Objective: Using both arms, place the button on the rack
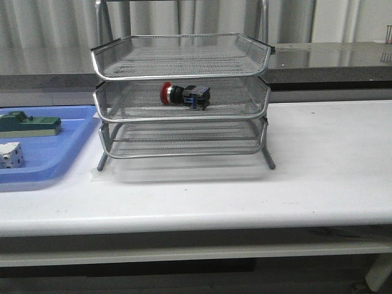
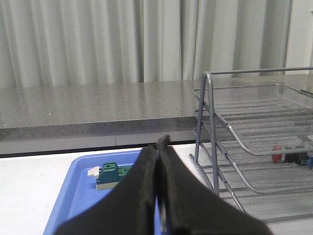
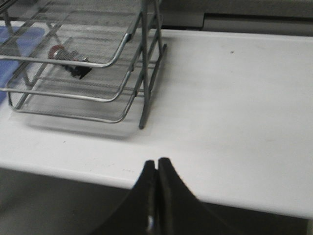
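Note:
The button [image 1: 185, 95], with its red head, black body and blue rear block, lies on its side in the middle tier of the silver wire-mesh rack [image 1: 147, 117]. It also shows in the left wrist view as the button [image 2: 292, 157] and in the right wrist view as the button [image 3: 67, 57], inside the rack [image 2: 254, 147] [image 3: 115, 78]. My left gripper [image 2: 157, 144] is shut and empty, held over the blue tray, well away from the rack. My right gripper [image 3: 157, 162] is shut and empty near the table's front edge. Neither arm appears in the front view.
A flat blue tray [image 1: 52, 162] sits left of the rack, holding a green block [image 1: 29, 124] and a white cube-like part [image 1: 11, 154]. The green block [image 2: 110, 175] also shows past my left fingers. A grey counter [image 1: 331, 58] runs behind the white table [image 1: 245, 190].

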You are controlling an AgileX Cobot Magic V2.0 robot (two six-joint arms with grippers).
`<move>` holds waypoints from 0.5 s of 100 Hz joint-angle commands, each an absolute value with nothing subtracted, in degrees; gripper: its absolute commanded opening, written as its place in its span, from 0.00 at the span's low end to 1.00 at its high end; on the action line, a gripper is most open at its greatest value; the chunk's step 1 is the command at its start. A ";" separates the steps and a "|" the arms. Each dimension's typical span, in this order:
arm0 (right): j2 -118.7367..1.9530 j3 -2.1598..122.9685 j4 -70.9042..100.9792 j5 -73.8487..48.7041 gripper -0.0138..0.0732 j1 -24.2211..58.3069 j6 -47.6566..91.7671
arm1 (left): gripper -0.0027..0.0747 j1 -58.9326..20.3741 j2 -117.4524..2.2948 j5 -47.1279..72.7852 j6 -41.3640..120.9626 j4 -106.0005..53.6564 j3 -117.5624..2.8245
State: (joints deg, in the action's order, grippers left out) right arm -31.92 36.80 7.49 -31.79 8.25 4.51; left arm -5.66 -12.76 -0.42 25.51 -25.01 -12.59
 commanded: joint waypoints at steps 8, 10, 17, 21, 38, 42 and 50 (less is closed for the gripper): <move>-26.44 31.38 0.00 -17.71 0.09 7.77 -1.85 | 0.01 -5.60 -13.24 -4.80 24.76 -25.49 -14.25; -25.48 30.03 -0.90 -15.86 0.09 7.77 -2.39 | 0.01 -5.60 -13.24 -4.80 24.76 -25.49 -14.25; -22.18 25.29 -3.26 -9.96 0.09 7.77 -3.22 | 0.01 -5.60 -13.24 -4.80 24.76 -25.49 -14.25; -20.12 22.35 -4.07 -6.78 0.09 7.77 -3.22 | 0.01 -5.60 -13.24 -4.80 24.76 -25.49 -14.25; -11.35 11.64 -4.18 -1.16 0.09 7.77 -3.22 | 0.01 -5.60 -13.24 -4.80 24.76 -25.49 -14.25; -9.11 9.48 -3.76 -1.16 0.09 7.77 -3.22 | 0.01 -5.60 -13.24 -4.80 24.76 -25.49 -14.25; -5.26 6.08 -3.40 -1.16 0.09 7.77 -3.22 | 0.01 -5.60 -13.24 -4.80 24.76 -25.49 -14.25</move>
State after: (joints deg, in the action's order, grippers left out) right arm -7.95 7.50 -3.40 -6.79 8.25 -3.01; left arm -5.66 -12.76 -0.42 25.51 -25.01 -12.59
